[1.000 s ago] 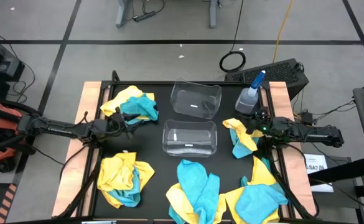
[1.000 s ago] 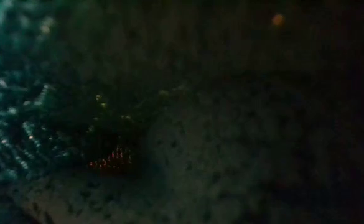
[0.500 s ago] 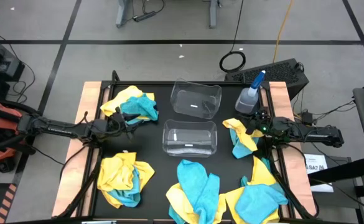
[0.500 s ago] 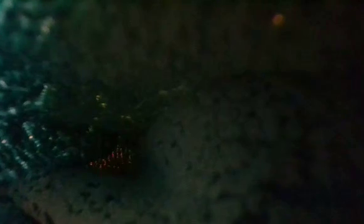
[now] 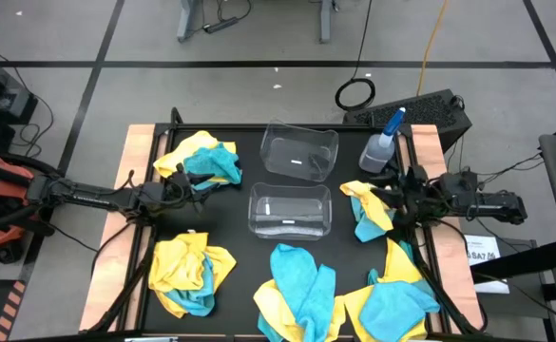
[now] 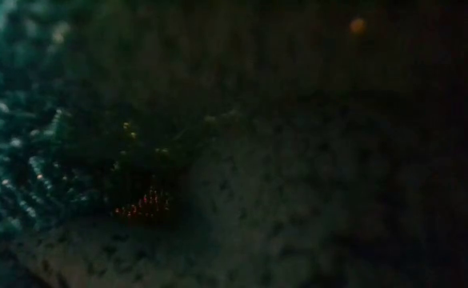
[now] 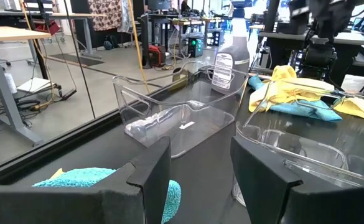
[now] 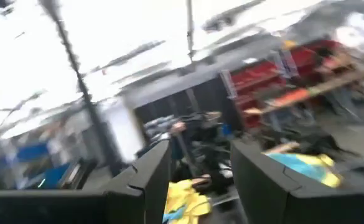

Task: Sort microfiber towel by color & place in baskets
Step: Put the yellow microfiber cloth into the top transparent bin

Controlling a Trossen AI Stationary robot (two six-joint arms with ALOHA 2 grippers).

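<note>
While the towels lie in five heaps around the black table, you have two clear tubs sitting at its middle, both holding no cloth. One tub stands toward the far edge, the other tub just in front of it and nearer you. A yellow and turquoise heap sits at the far left, another mixed heap at the near left, a mostly turquoise heap at the near middle, a turquoise and yellow heap at the near right, and a small mixed heap just right of the nearer tub.

Your left gripper is held well above the table beside the far-left heap; its wrist view shows the two dark fingers standing apart with nothing between them, a turquoise cloth below them. Your right gripper is high above the small right-hand heap; its fingers also stand apart, gripping nothing that you can see. A spray bottle stands at the far right corner. The low view is blocked by dark turquoise cloth pressed close to it.
</note>
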